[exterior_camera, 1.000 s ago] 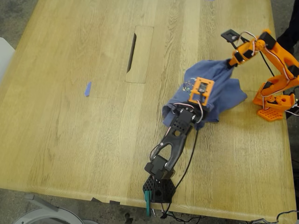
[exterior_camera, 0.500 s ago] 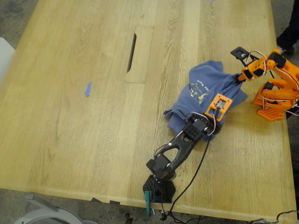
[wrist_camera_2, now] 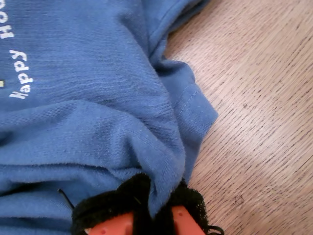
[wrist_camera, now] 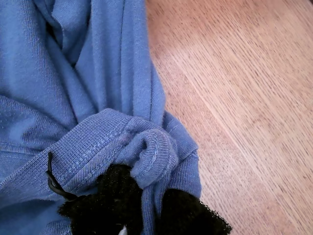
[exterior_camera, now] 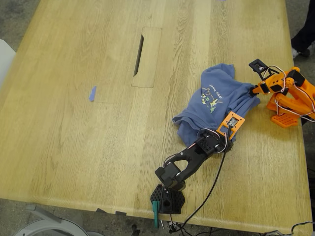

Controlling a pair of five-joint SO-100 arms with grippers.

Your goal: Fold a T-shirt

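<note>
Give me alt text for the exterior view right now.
A rumpled blue T-shirt lies on a wooden table near the exterior view's right, pinched at opposite edges by a black arm's gripper and an orange arm's gripper.

the t-shirt (exterior_camera: 216, 105) lies bunched, so its sleeves and lower hem cannot be told apart, and the lettering above its print is too small to read. in both wrist views the shirt runs off the frame. cloth between the pads hides each gripper's fingertips.
</note>
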